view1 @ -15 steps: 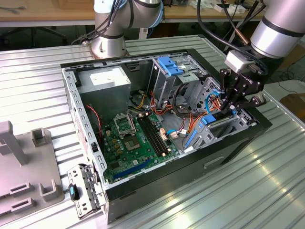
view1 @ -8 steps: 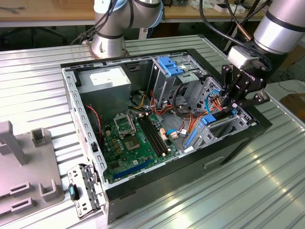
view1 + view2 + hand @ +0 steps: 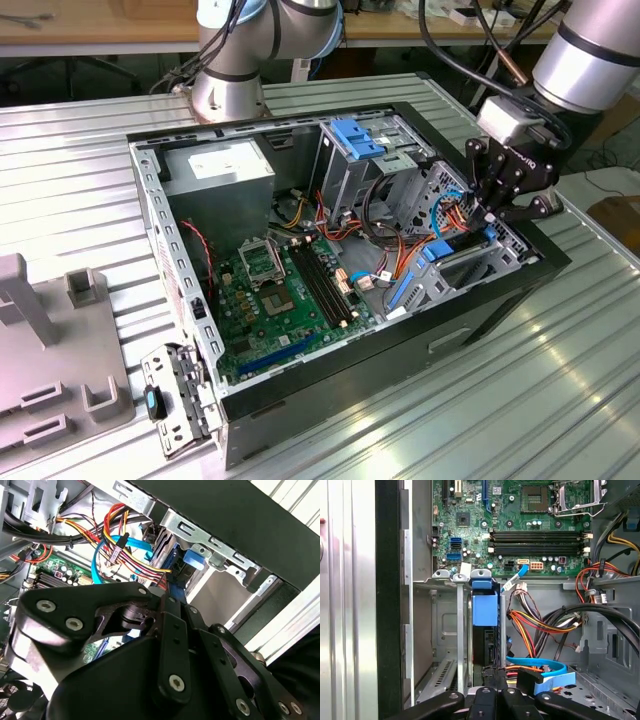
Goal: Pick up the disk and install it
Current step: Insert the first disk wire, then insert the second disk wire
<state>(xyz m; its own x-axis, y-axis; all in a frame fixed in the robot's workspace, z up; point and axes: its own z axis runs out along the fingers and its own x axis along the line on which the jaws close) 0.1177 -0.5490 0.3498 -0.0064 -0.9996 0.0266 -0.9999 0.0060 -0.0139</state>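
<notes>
The disk stands on edge in a drive bay slot at the end of the open computer case on the exterior view's right. In the first wrist view its bright blue carrier sits between the grey slot rails, and the dark drive end points toward me. My gripper hangs straight over that slot. Its black fingers are drawn together, and the tips rest against the disk's near end. The second wrist view has the gripper just short of the blue carrier. I cannot tell whether the tips pinch anything.
Red, yellow and orange cables and a blue flat cable crowd the space beside the bay. A second blue carrier tops the far cage. The motherboard lies on the case floor. A grey fixture stands at the exterior view's left.
</notes>
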